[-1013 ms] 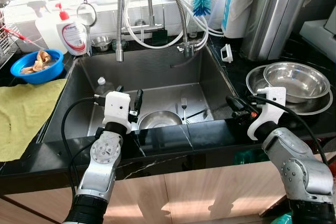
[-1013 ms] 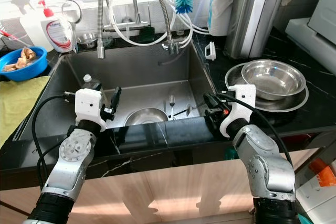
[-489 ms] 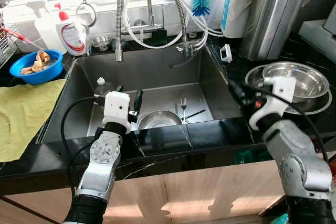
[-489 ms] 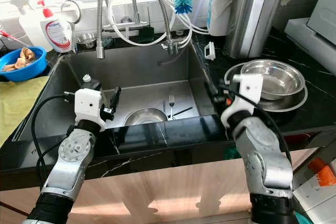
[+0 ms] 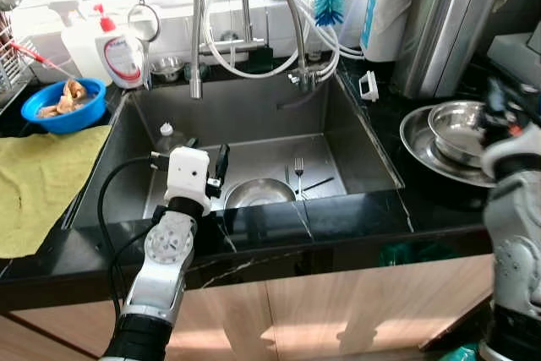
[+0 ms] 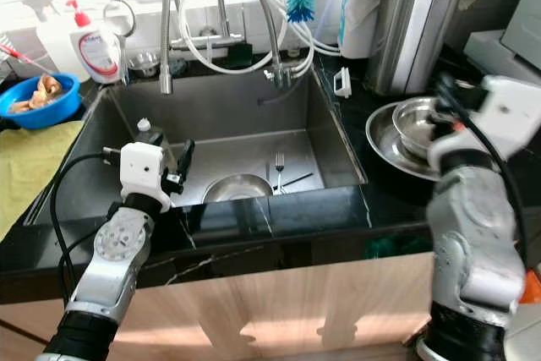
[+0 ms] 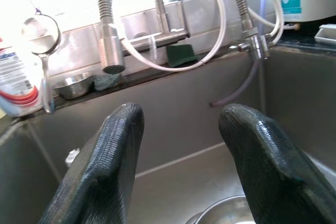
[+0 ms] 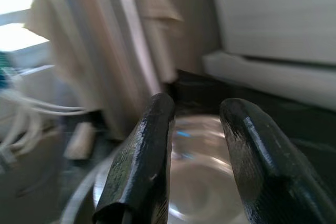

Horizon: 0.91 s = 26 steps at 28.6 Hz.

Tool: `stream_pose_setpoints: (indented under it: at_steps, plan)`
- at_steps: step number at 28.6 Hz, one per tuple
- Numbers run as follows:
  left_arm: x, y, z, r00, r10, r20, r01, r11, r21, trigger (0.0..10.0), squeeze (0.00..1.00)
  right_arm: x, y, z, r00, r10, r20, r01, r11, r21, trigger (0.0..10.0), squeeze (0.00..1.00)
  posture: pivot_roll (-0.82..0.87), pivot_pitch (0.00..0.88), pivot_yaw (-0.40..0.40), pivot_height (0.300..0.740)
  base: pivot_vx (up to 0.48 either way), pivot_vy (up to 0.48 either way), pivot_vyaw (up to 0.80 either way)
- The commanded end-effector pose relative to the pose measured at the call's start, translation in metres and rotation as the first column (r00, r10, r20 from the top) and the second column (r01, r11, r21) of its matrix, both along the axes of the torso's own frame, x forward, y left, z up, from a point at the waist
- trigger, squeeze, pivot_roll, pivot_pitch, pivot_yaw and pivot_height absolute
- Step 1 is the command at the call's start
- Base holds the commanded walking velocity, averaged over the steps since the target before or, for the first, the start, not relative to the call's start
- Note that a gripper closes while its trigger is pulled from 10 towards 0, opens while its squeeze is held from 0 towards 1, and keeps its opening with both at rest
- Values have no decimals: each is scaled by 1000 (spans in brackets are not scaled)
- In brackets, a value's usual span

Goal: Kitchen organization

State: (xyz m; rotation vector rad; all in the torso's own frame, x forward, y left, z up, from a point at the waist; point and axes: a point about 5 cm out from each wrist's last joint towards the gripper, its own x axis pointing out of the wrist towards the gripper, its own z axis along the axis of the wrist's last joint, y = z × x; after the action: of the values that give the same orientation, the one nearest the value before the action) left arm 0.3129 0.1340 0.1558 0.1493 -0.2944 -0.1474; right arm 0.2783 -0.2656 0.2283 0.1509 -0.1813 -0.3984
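Your right gripper point(image 8: 194, 156), fingers apart, hangs over the steel bowl point(image 6: 420, 122) beside the sink point(image 5: 359, 145). Expect it light, stiff and slippery; pinch the rim. Your left gripper point(image 7: 181, 145) waits open above the sink.

Your right wrist view is motion-blurred. The white-and-silver right arm point(image 5: 516, 209) smears at the frame's right edge, covering part of the stacked steel bowls point(image 5: 452, 128).

black counter point(image 5: 338, 217) | yellow cloth point(image 5: 38, 179) | blue bowl point(image 5: 63, 103) | steel bowls point(image 5: 448, 133) right of sink point(image 5: 254, 124)
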Motion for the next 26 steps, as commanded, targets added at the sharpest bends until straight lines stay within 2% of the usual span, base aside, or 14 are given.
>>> stream_pose_setpoints:
  at_steps: [1,6,7,12,13,14,19,26]
  plan:
    - [2,2,0,1000,11,-10,-11,1000,7,10000,0,-2,-3,-5,1000,-18,-19,18,999,47,10000,0,-157,0,83,740,0,0,0]
    - [2,2,0,1000,10,-11,-10,1000,6,10000,0,-5,-9,-12,997,-67,-47,72,992,104,10000,0,-156,0,83,740,0,0,0]
    - [2,2,-1,1000,11,-12,-10,1000,7,10000,0,-5,-9,-13,997,-66,-41,71,990,121,10000,1000,-156,0,83,740,0,0,0]
    - [2,3,-1,1000,13,-14,-13,1000,9,10000,0,-4,-9,-14,997,-63,-41,69,983,171,10000,1000,-155,0,82,740,0,0,0]
    - [2,3,-1,1000,14,-14,-14,1000,10,10000,0,-3,-10,-15,997,-64,-48,72,977,200,10000,75,-156,0,82,740,0,0,0]
    - [2,3,-1,1000,14,-14,-13,1000,9,10000,0,-2,-12,-17,996,-69,-55,80,969,233,10000,0,-156,0,83,740,0,0,0]
    - [2,3,-1,1000,12,-14,-11,1000,10,10000,0,1,-15,-19,995,-86,-53,98,951,294,10000,0,-156,0,83,740,0,0,0]
    - [2,4,-1,1000,16,-15,-16,1000,11,10000,0,5,-16,-18,994,-94,-49,105,940,323,10000,0,-150,0,81,740,0,0,0]
